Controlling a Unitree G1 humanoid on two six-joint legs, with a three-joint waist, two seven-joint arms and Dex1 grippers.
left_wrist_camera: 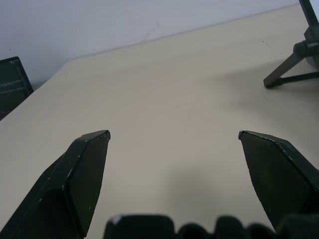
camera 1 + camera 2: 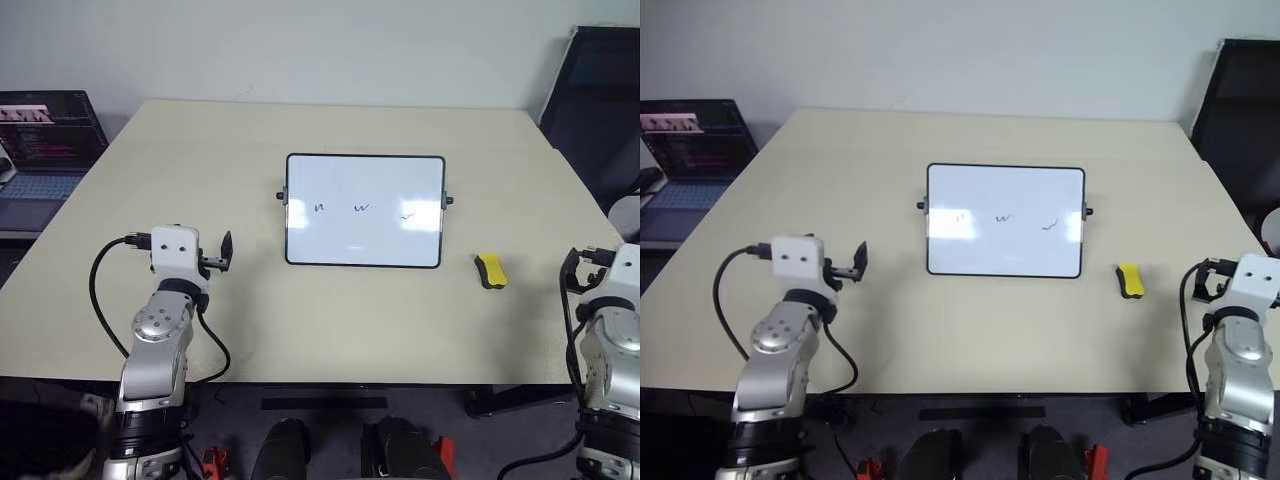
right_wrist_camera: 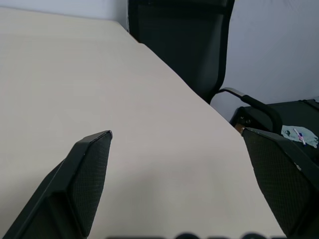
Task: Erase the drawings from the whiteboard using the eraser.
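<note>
From the head camera: the whiteboard (image 2: pixel 365 211) stands at the middle of the beige table (image 2: pixel 300 320), ahead and to the right of the left gripper (image 2: pixel 224 252), which hangs near the table's front edge. Three drawings (image 2: pixel 361 208) run in a row across the board, all unwiped. The yellow eraser (image 2: pixel 490 270) sits just off the board's near right corner, ahead and to the left of the right arm's wrist, touched by nothing.

Left wrist view: the left gripper (image 1: pixel 173 137) has its fingers (image 1: pixel 82 164) spread wide with bare tabletop between them; a black knob (image 1: pixel 304 50) and foot of the board stand off to one side.

Right wrist view: the right gripper (image 3: pixel 177 134) is likewise spread apart and empty, aimed across the table's corner towards a black chair (image 3: pixel 194 45) (not at the eraser).

The eraser looks light and stiff in its yellow body, with a softer dark pad beneath; it should pinch best across its narrow yellow sides, pad kept downward. The board looks light enough to slide under wiping, so the left gripper may need to steady its frame.
</note>
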